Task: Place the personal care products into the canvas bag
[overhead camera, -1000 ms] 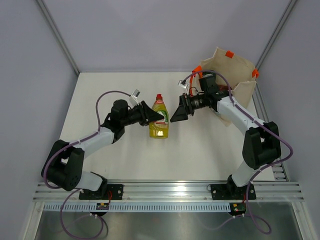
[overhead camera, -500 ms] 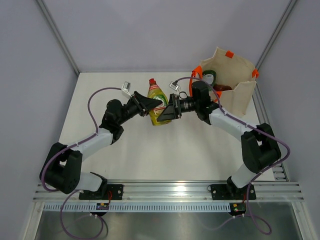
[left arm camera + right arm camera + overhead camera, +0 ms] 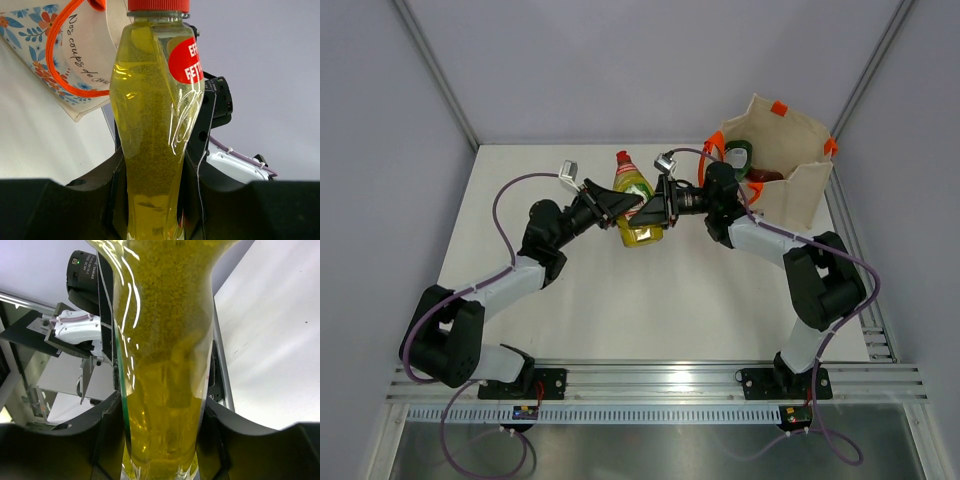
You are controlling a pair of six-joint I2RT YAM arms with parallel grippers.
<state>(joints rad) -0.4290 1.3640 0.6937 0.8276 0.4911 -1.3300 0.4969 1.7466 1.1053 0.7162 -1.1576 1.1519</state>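
Left hand point(image 3: 625, 208), right hand point(image 3: 652, 212), each pinching the yellow bottle point(image 3: 635, 183) from opposite sides, canvas bag point(image 3: 805, 185) nearby

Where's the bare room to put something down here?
Bare table lies in front, between left arm and right arm, and at the far left corner. Crowded mid-back, where left tool and right tool meet on the bottle, and beside the bag.

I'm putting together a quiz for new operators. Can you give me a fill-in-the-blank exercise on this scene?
The cap of the yellow bottle is ___.
The left hand and the right hand both grip the ___.
The loop handle of the canvas bag is ___.
Missing: red; bottle; orange.
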